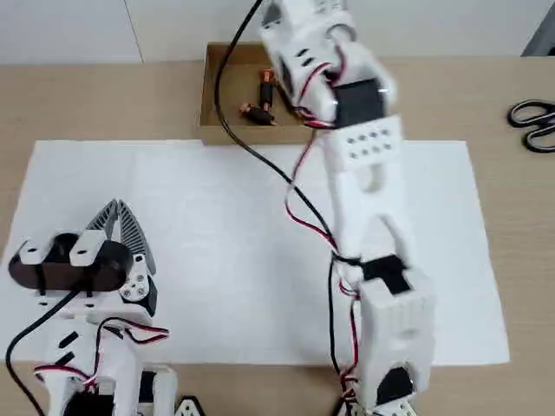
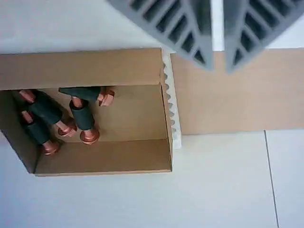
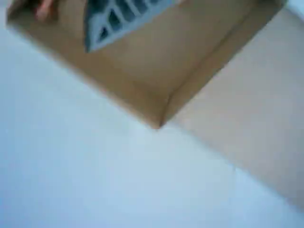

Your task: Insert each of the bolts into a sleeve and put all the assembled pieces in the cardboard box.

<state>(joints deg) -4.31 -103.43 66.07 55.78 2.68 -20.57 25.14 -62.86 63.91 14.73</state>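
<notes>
The cardboard box (image 1: 208,97) stands at the back of the table, just past the white paper sheet (image 1: 225,260). Several assembled pieces (image 2: 78,114), copper bolts in dark sleeves, lie in one end of the box (image 2: 95,161). My right arm (image 1: 355,130) stretches forward over the box, and its gripper (image 3: 114,19) hangs above the brown box floor (image 3: 156,61) beside a blurred copper piece (image 3: 45,7). My left gripper (image 1: 115,206) sits low at the near left over the paper, shut and holding nothing. In the left wrist view this gripper (image 2: 218,66) points toward the table beside the box.
Scissors (image 1: 533,121) lie on the wooden table at the far right. A black cable (image 1: 260,156) runs from the right arm's wrist over the box and the paper to the arm's base. The paper between the arms is bare.
</notes>
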